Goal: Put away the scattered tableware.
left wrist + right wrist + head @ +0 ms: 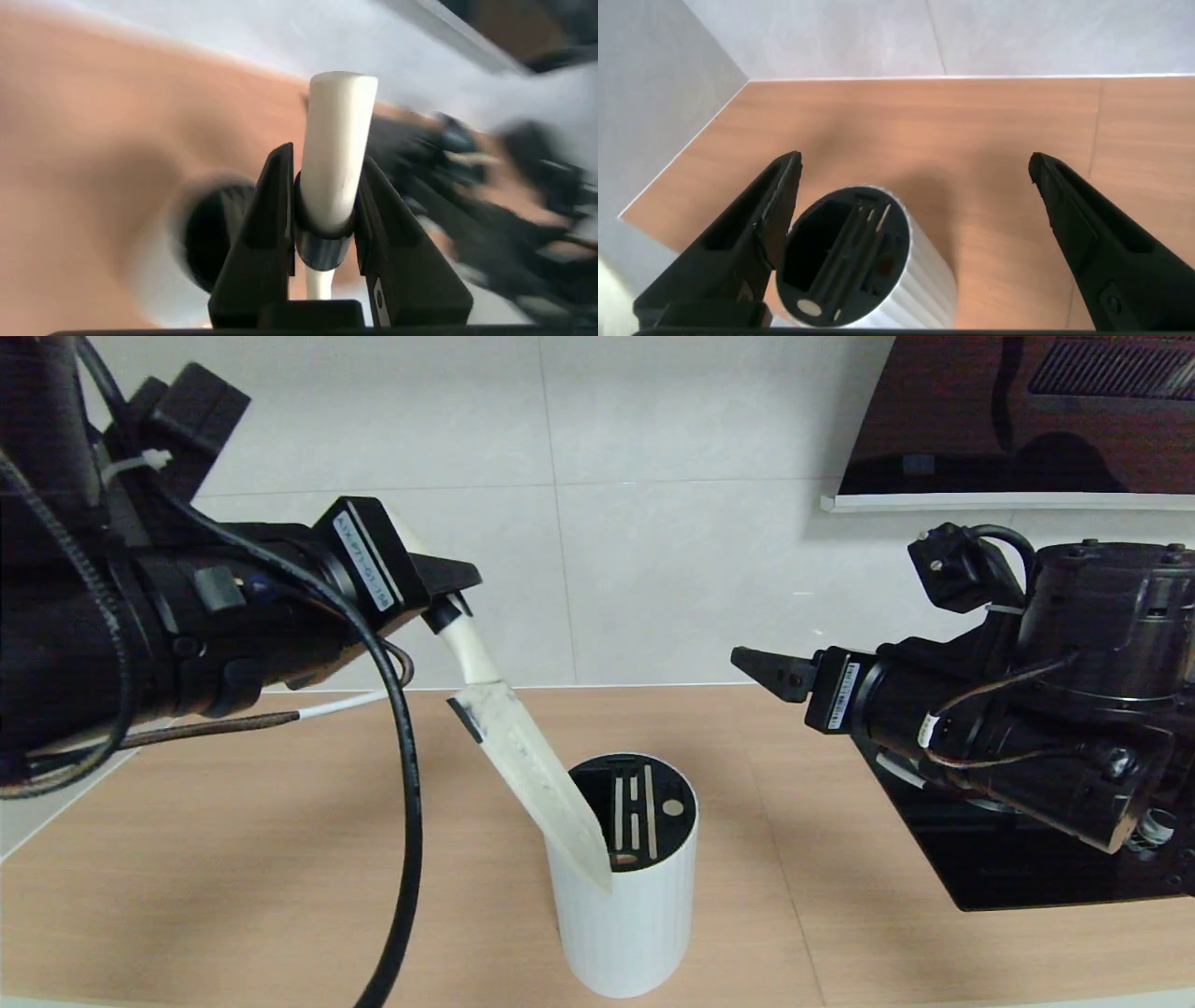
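Knife (523,756) tilts tip-down toward the slotted holder (639,915) mid-frame, handle clamped in the left gripper (450,607) for slotting; right gripper (770,674) hangs open.

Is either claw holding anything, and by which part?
The left gripper holds a white knife by its handle, fingers shut on it, blade angled down at the holder. The right gripper is open and empty.

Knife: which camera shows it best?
Head view: the whole knife, held in the left gripper, tip at the holder rim. Left wrist view gives the clamped handle end-on. Right wrist view looks down on the holder's slots.
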`<state>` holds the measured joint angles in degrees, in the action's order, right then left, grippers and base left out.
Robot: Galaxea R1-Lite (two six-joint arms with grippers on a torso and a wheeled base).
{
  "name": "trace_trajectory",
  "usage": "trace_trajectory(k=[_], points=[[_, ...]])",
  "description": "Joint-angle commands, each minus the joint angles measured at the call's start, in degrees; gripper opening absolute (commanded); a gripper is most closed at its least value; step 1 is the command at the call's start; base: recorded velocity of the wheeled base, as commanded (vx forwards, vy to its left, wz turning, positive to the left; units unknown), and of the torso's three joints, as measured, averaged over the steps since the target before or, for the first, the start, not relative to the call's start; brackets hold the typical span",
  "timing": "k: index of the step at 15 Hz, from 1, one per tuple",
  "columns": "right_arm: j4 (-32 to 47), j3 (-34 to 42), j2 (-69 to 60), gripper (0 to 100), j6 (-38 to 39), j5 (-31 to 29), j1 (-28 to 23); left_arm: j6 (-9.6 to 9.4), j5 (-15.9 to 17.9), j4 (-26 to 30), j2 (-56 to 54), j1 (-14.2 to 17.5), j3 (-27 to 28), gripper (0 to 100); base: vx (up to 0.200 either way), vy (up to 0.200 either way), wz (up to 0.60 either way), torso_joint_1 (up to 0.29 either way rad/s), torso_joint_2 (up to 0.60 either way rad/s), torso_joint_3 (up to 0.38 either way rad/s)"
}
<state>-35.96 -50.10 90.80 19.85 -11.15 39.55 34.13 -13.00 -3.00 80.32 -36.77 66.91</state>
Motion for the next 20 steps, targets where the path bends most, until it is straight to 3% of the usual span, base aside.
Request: trace_trajectory(k=[1,2,4,6,7,8,9,10,11,20], points=[[-0.1,0.0,-0.2,100,0.0,0.0,-0.9,-5.04,-6.6,0.1,1.1,-1.5,1.8,0,0.000,0.000,0.00,0.000,0.00,0.000],[-0.1,0.0,-0.2,100,0.0,0.0,-0.9,-8.03,-12.7,0.0,2.1,-2.6,2.0,0,0.000,0.000,0.00,0.000,0.00,0.000],[-0.1,0.1,-0.1,100,0.0,0.0,-0.9,-9.79,-21.6,-1.0,3.3,-6.7,1.5,0,0.000,0.000,0.00,0.000,0.00,0.000],[-0.1,0.2,0.3,100,0.0,0.0,-0.9,-10.58,-24.5,-4.2,4.1,-8.6,0.2,0,0.000,0.000,0.00,0.000,0.00,0.000],[-0.1,0.3,0.5,100,0.0,-0.1,-0.9,-14.18,-26.2,-9.9,4.9,-8.8,-2.4,0,0.000,0.000,0.00,0.000,0.00,0.000],[-0.1,0.3,0.5,100,0.0,-0.1,-0.9,-15.76,-26.7,-13.0,5.1,-9.0,-3.6,0,0.000,0.000,0.00,0.000,0.00,0.000],[-0.1,0.3,0.6,100,0.0,-0.1,-0.9,-18.84,-27.2,-18.7,4.9,-10.4,-6.0,0,0.000,0.000,0.00,0.000,0.00,0.000],[-0.1,0.3,0.5,100,0.0,-0.1,-0.9,-21.13,-27.7,-21.6,4.8,-11.3,-7.6,0,0.000,0.000,0.00,0.000,0.00,0.000],[-0.1,0.3,0.5,100,0.0,-0.1,-0.9,-22.18,-28.8,-23.1,5.1,-11.5,-8.1,0,0.000,0.000,0.00,0.000,0.00,0.000],[-0.1,0.4,1.2,100,0.0,-0.1,-0.9,-22.09,-29.6,-28.7,10.5,-12.8,-9.4,0,0.000,0.000,0.00,0.000,0.00,0.000]])
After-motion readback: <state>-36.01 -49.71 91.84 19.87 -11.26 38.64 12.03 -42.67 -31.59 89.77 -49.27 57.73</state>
